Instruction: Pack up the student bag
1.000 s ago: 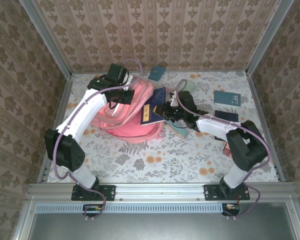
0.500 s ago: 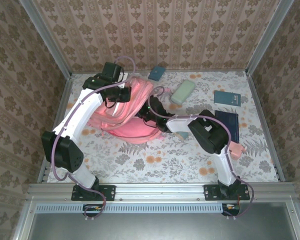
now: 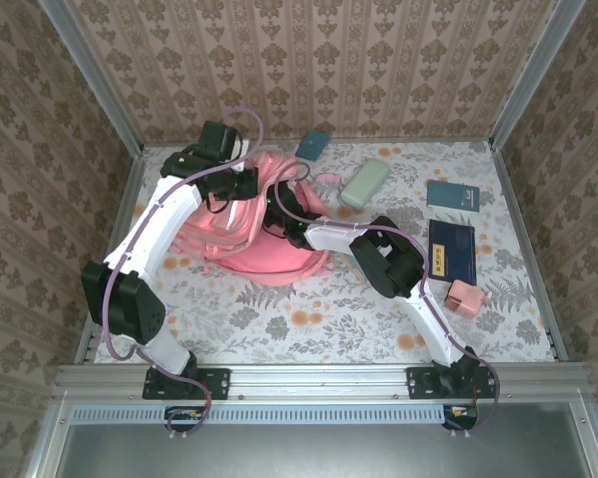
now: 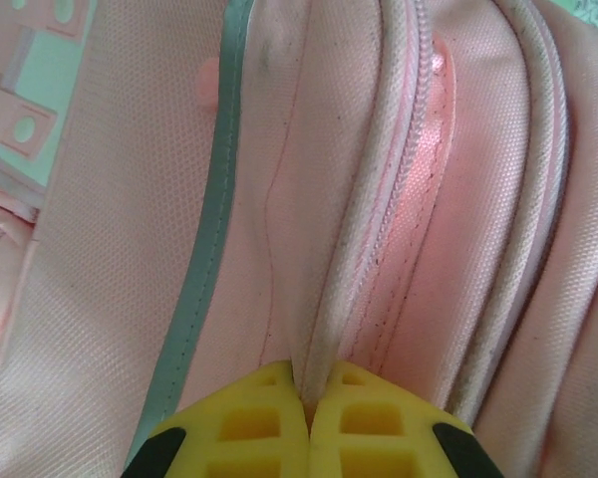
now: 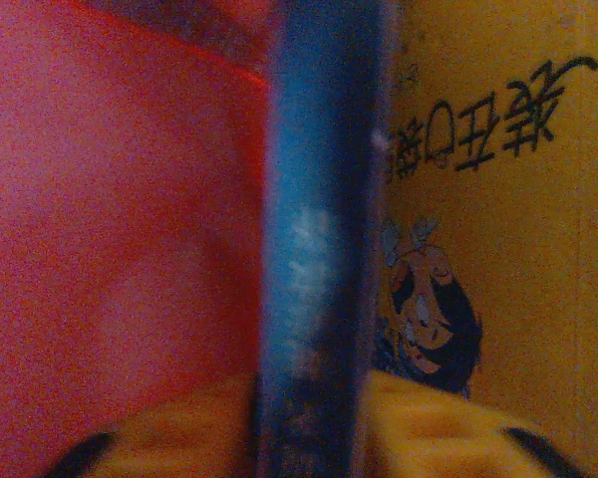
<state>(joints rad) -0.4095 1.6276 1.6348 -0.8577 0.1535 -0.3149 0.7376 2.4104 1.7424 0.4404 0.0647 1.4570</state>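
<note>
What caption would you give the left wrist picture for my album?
Left gripper pinches a piped edge of the pink student bag beside its open zipper.

The soft pink student bag (image 3: 264, 257), pale-striped, lies slumped left of centre, its zipper open.

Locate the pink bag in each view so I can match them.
Top external: bag left of centre.
Left wrist: its pink outside with the grey stripe; left gripper pinches the zip edge.
Right wrist: probably its red-lit lining, left of the blue book in the right gripper.
Shared landmark: the zip edge, which the left gripper also holds in the top view.
</note>
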